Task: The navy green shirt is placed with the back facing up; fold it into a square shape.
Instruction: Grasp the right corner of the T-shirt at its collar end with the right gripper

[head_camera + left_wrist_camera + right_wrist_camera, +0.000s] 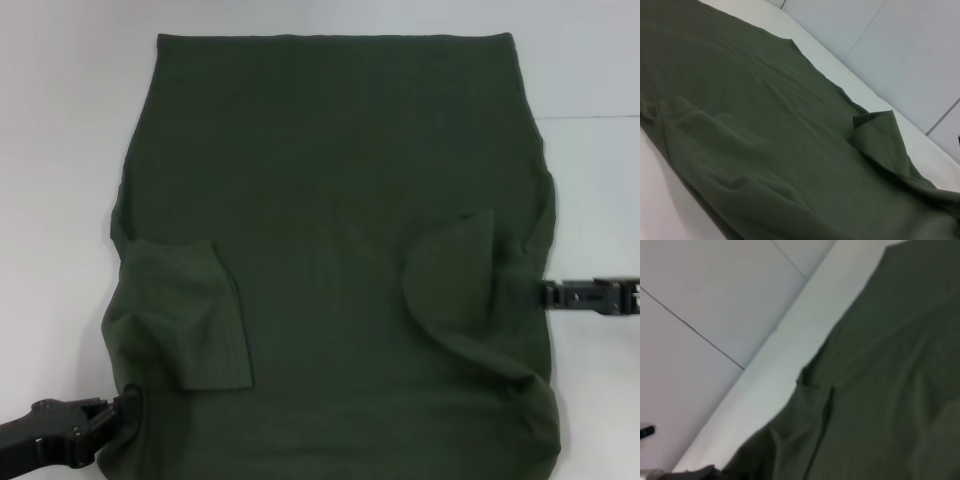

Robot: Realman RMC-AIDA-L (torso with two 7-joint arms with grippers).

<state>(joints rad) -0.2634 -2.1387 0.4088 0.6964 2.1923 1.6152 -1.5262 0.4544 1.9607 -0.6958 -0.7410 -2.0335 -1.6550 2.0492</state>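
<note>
White table [60,150], navy green shirt [340,180] hiding both tool tips

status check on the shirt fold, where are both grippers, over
Left gripper at shirt's near left edge, right gripper at its right edge. Navy green shirt spread on white table, both sleeves folded inward. Nothing in the way.

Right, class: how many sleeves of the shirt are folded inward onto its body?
2. The left sleeve lies by the left hand; the right sleeve lies near the right hand, both on the navy green shirt.
</note>
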